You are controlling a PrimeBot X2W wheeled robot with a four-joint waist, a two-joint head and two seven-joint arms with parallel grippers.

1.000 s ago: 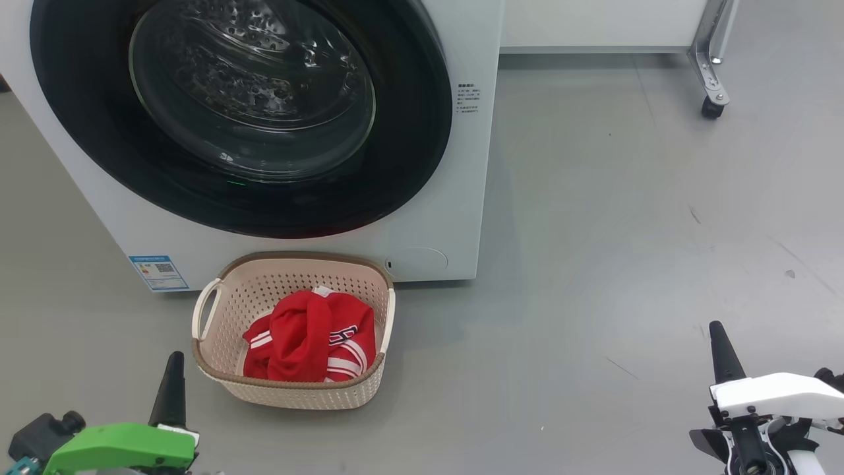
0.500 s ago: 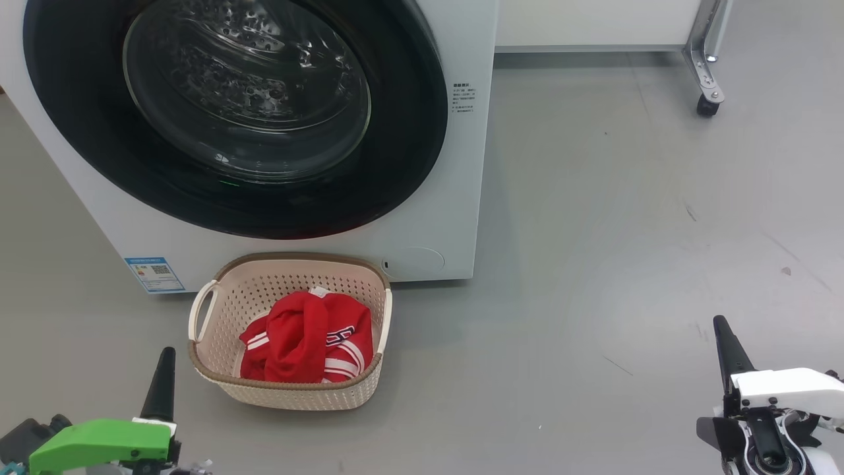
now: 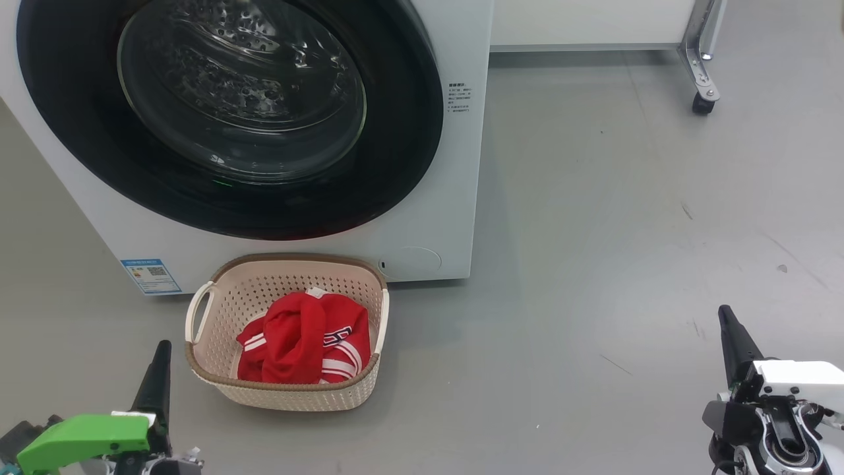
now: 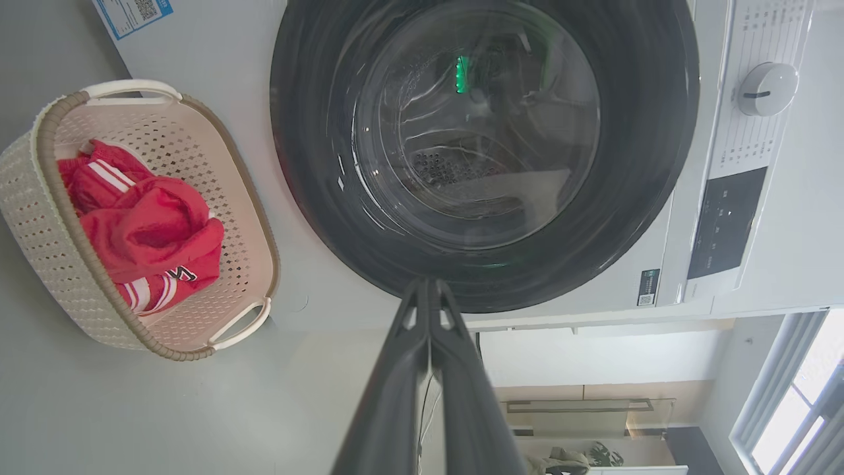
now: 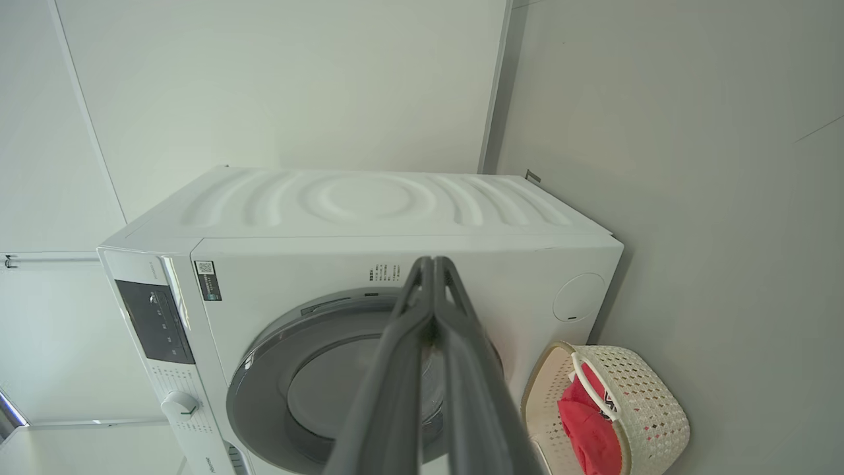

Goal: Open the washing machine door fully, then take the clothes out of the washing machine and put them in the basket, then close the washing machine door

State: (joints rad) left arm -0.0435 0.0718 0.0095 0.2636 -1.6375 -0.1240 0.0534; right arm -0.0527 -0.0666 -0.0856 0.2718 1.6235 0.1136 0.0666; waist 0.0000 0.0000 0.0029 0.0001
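The washing machine (image 3: 435,224) (image 5: 369,204) is a big white front-loader. Its door (image 3: 231,112) (image 4: 484,152) (image 5: 316,376), black-rimmed with a glass bowl, lies flush against the front, closed. The cream basket (image 3: 217,313) (image 4: 46,218) (image 5: 653,409) stands on the floor right before the washer. The red clothes (image 3: 303,340) (image 4: 145,231) (image 5: 587,429) with white stripes lie bunched inside it. My left gripper (image 3: 160,346) (image 4: 427,285) is shut and empty, low at the left, beside the basket. My right gripper (image 3: 725,311) (image 5: 432,262) is shut and empty, far right over bare floor.
Grey floor (image 3: 626,218) stretches to the right of the washer. A metal leg with a caster (image 3: 700,99) stands at the back right under a white panel. The washer's dial (image 4: 765,89) and dark display are on its control strip.
The whole head view has drifted, so the camera moved. Both grippers stay shut and sit a little differently at the bottom corners. Basket, clothes and door are unchanged.
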